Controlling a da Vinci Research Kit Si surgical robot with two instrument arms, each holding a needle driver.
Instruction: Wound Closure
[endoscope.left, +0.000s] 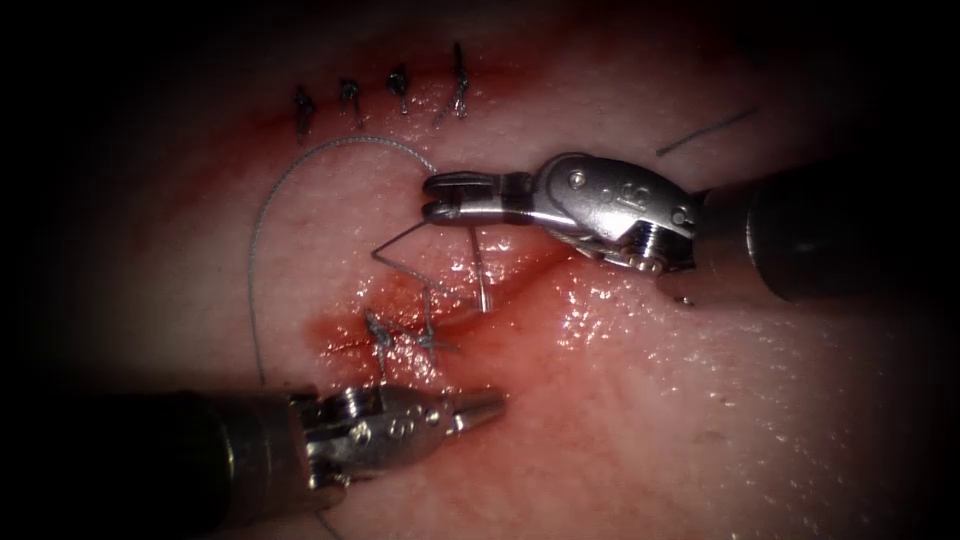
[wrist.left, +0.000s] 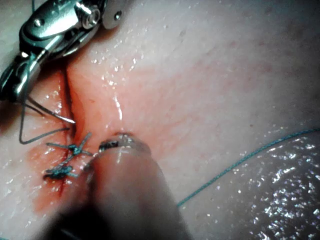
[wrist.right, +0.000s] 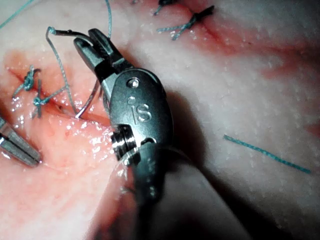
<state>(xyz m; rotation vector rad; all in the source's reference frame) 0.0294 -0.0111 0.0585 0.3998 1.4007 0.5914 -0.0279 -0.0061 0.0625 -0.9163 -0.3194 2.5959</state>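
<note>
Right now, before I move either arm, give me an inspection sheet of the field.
Surface: pale wet pork-belly tissue, red fluid along the cut.
Job's things: curved steel needle held near its end, tip at the cut; thin grey-blue thread looping left; knotted stitches.
Clutter: loose cut thread piece.
Grippers: right gripper shut on needle; left gripper shut, holding nothing.
Cables: nothing seen.
Surroundings: dark.

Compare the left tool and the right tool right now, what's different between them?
The right tool holds the needle near its thread end, the point at the cut; the left tool holds nothing. The right tool sits above the cut in the endoscope view, the left tool below it, beside two knotted stitches. Both tools have shut jaws.
</note>
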